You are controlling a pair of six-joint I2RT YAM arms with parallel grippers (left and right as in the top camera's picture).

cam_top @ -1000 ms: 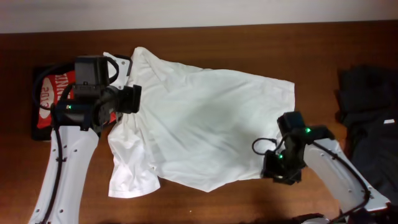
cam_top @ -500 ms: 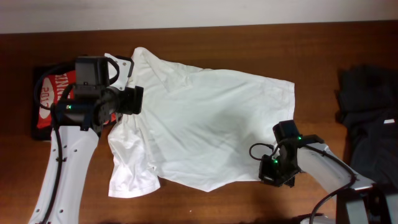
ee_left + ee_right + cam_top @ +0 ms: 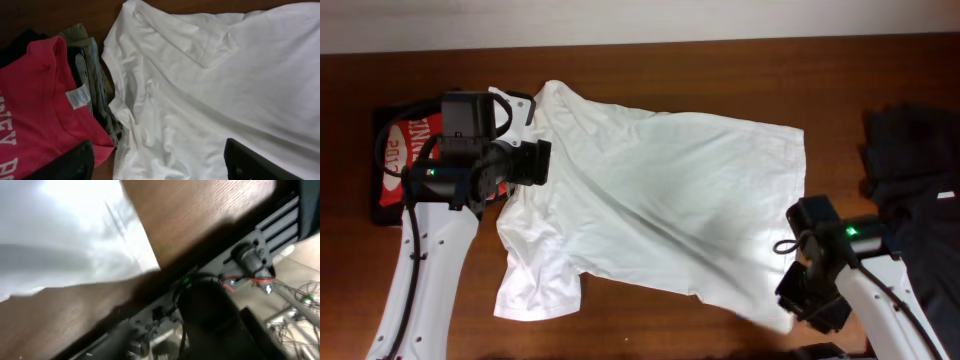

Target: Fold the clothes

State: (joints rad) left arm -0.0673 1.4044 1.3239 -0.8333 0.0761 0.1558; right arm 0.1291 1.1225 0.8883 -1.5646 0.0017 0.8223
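1. Two arms work on one white shirt (image 3: 650, 200). It lies spread across the middle of the table (image 3: 720, 70), with its neck end toward 10 o'clock and one bottom corner drawn out toward 5 o'clock.
2. The left gripper (image 3: 532, 162) hangs over the shirt's 9 o'clock edge near a sleeve. Its wrist view shows the fingers (image 3: 250, 162) wide apart with nothing between them, probably poised to take up that side.
3. The right gripper (image 3: 807, 300) sits at the 5 o'clock corner. The cloth runs stretched toward it, so it has probably just let go of the hem after pulling it to flatten the shirt. Its wrist view is blurred, but the jaws are partly open.
4. A red shirt (image 3: 392, 150) lies at 9 o'clock, just beside the white one, and dark clothes (image 3: 910, 170) lie at 3 o'clock. Neither belongs to this fold.
5. No fold looks made yet, and the 8 o'clock side is wrinkled.
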